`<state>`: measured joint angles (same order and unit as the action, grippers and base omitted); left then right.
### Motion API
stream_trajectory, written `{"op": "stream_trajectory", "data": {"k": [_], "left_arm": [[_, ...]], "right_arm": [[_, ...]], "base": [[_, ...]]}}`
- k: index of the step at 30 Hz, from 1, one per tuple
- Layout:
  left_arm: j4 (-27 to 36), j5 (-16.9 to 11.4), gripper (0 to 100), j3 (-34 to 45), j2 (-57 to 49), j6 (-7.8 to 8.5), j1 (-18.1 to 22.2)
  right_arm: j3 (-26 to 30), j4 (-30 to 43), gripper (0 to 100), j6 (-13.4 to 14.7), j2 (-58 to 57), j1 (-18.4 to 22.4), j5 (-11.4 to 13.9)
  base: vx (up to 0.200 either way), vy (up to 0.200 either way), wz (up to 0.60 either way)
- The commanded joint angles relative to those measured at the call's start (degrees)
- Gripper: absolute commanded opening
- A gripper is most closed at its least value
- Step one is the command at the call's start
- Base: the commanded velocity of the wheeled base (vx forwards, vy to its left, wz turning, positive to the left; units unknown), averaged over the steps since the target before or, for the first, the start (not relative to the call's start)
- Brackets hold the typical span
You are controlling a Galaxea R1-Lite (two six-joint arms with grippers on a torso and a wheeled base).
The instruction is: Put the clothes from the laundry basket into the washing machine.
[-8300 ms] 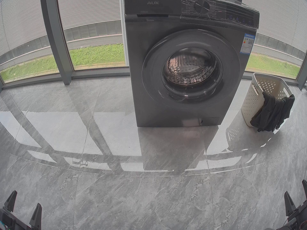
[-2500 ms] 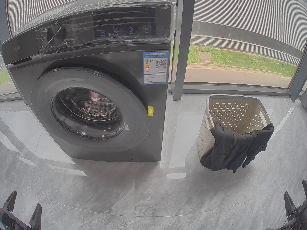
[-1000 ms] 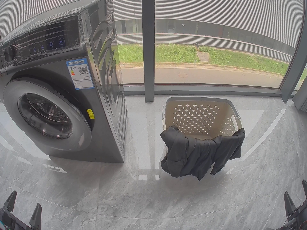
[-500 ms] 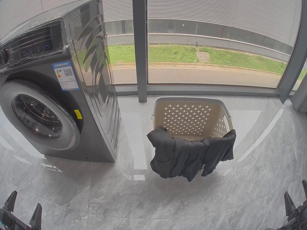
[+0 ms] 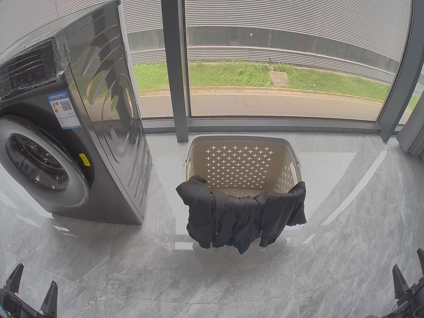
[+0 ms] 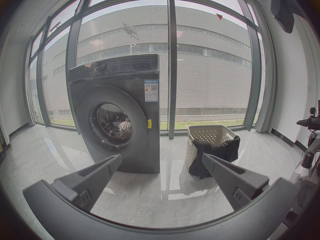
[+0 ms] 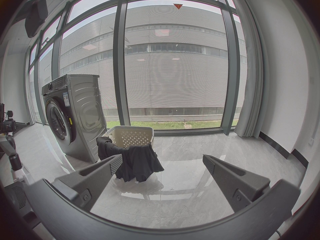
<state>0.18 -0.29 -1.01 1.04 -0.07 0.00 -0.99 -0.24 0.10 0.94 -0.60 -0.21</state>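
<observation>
Swinging rightward, the head camera now sets the laundry basket [image 5: 242,141] near mid-view; it sat further right before. A glossy grey tiled floor [image 5: 212,279] runs to the tall windows [image 5: 282,45] just behind the basket. The washing machine [image 5: 88,124] stands left of the basket. Dark clothes [image 5: 240,217] drape over the basket's near rim. The left end effector [image 6: 160,158] and right end effector [image 7: 161,159] are spread wide and empty, well short of the basket.

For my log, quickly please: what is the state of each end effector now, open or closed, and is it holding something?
Left end effector: open, holding nothing.
Right end effector: open, holding nothing.
</observation>
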Motion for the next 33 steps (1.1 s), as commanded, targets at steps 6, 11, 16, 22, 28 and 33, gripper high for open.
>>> {"op": "stream_trajectory", "data": {"k": [6, 11, 16, 22, 28, 33], "left_arm": [[0.0, 0.0, 100, 1.0, -0.9, -0.19, 0.0], [0.0, 0.1, 100, 1.0, -0.9, -0.19, 0.0], [0.0, 0.1, 100, 1.0, -0.9, -0.01, 0.0], [0.0, 0.0, 100, 1.0, -0.9, -0.19, 0.0], [0.0, 0.0, 100, 1.0, -0.9, -0.01, 0.0], [0.0, 0.1, 100, 1.0, -0.9, -0.1, 0.0]], "right_arm": [[1.0, 0.0, 100, 0.0, -0.3, 0.0, 0.0], [1.0, -0.1, 100, 0.0, -0.3, 0.0, 0.0], [1.0, 0.0, 100, 0.0, -0.3, 0.0, 0.0], [1.0, 0.0, 100, 0.0, -0.3, 0.0, -0.1], [1.0, 0.0, 100, 0.0, -0.3, 0.0, 0.0], [1.0, 0.0, 100, 0.0, -0.3, 0.0, 0.0]], "base": [[0.2, 0.0, 0.0], [0.2, 0.0, 0.0], [0.16, 0.0, 0.0], [0.0, 0.0, 0.0], [0.0, -0.133, 0.0], [0.0, -0.2, 0.0]]}}
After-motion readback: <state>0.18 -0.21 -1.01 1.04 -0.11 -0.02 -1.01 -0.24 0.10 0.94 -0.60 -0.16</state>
